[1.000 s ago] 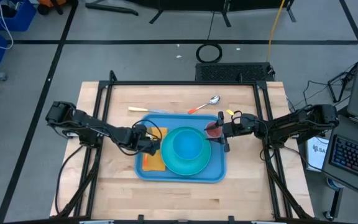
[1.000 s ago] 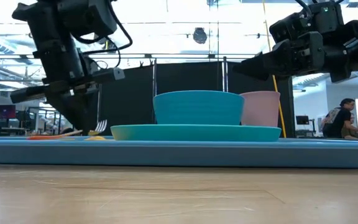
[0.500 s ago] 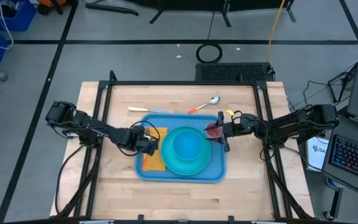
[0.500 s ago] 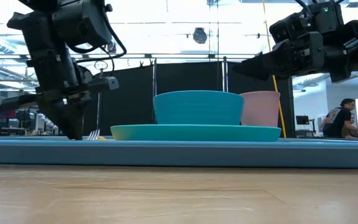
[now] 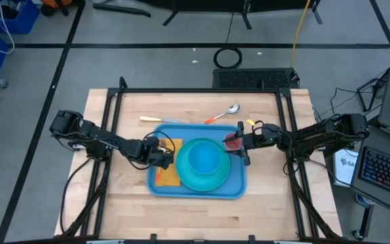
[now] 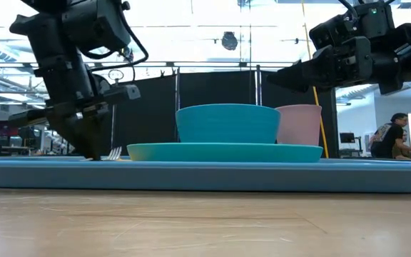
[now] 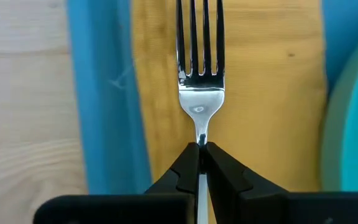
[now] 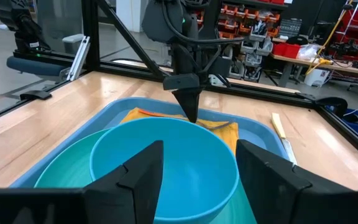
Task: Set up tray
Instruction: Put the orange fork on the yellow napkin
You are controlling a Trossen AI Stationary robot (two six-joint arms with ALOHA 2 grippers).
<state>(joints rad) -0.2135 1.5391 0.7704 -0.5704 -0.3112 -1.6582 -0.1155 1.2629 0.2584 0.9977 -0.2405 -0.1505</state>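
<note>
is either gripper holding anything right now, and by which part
The left gripper pinches the fork by its handle, just behind the neck, over the napkin. The right gripper is open and holds nothing.

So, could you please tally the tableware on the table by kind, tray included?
tray: 1
plate: 1
bowl: 1
cup: 1
napkin: 1
fork: 1
spoon: 1
knife: 1
Total: 8
</note>
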